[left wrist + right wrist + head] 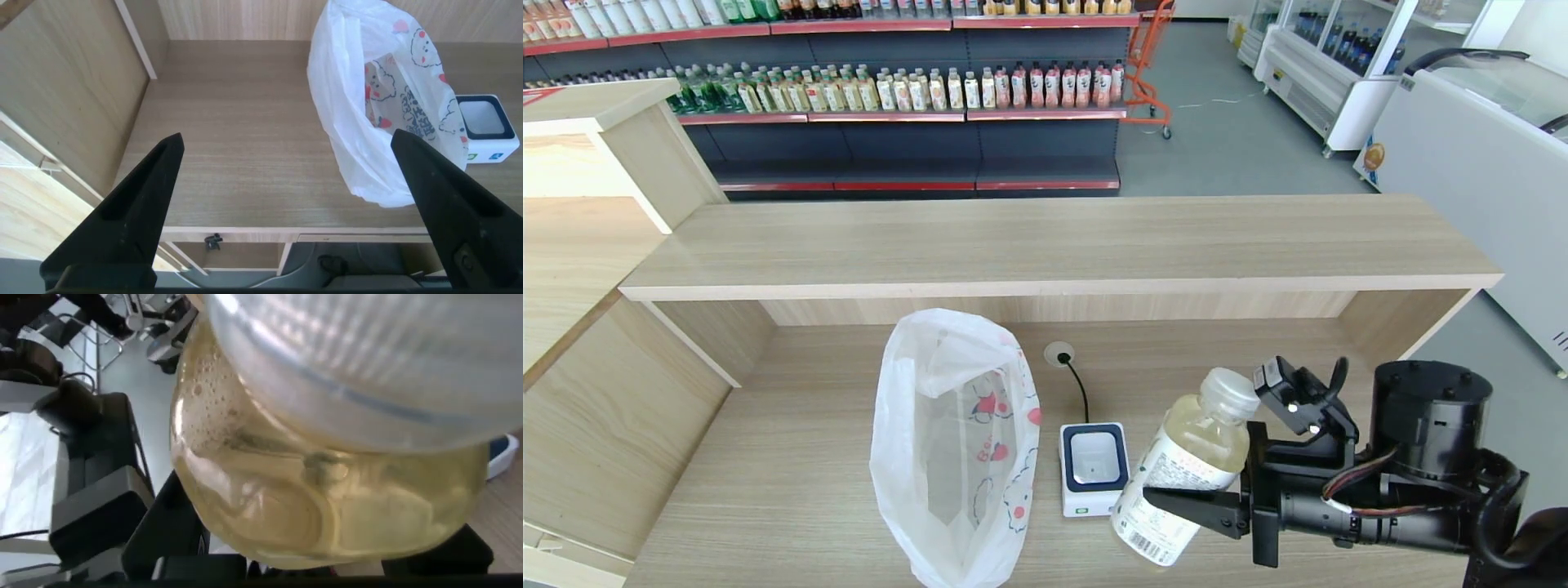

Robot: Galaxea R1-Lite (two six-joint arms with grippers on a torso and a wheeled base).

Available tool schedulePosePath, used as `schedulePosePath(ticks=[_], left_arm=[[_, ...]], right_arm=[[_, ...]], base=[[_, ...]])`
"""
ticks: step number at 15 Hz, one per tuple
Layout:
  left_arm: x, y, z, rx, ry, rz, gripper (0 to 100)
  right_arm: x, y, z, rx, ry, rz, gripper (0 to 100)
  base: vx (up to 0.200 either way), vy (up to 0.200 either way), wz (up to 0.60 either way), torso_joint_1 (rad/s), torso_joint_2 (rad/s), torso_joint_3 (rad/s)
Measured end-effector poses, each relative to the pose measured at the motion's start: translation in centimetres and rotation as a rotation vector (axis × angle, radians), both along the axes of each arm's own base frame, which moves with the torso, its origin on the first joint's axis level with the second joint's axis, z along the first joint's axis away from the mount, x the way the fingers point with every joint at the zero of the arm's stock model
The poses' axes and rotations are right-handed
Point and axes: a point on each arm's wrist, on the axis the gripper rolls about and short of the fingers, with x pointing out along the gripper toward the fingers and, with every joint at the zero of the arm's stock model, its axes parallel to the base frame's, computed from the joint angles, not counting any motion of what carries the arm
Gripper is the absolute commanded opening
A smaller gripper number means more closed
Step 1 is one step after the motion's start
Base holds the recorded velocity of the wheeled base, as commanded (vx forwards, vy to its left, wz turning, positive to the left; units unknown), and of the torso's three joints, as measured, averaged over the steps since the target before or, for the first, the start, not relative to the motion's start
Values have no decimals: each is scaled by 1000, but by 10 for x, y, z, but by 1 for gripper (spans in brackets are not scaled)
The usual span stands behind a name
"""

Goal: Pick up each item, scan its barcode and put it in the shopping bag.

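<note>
A clear bottle (1184, 465) of pale yellow drink with a white cap and white label is held tilted in my right gripper (1217, 482), just right of the barcode scanner (1092, 467). A barcode shows at the bottle's lower end. Up close in the right wrist view, the bottle (327, 457) sits right before the lens. The white shopping bag (956, 445) with cartoon prints stands open left of the scanner, and it appears again as the bag (384, 106) in the left wrist view. My left gripper (286, 212) is open above the bare counter, left of the bag.
The scanner's cable runs to a grommet hole (1058, 354) in the wooden counter (792, 465). A raised counter ledge (1054, 245) spans the back and a side wall (613, 408) closes the left. Drink shelves and freezers stand beyond.
</note>
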Motion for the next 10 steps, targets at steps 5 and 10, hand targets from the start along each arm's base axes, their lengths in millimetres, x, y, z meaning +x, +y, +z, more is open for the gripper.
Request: schedulePosePath(ticks=[5, 10], left_arm=[[0, 0, 0, 0, 0, -1, 100], [0, 0, 0, 0, 0, 0, 100]], right_arm=[[46, -54, -17, -249, -455, -161, 0], [66, -64, -33, -362, -659, -168, 0]], base=[[0, 0, 0, 0, 0, 0], [0, 0, 0, 0, 0, 0]])
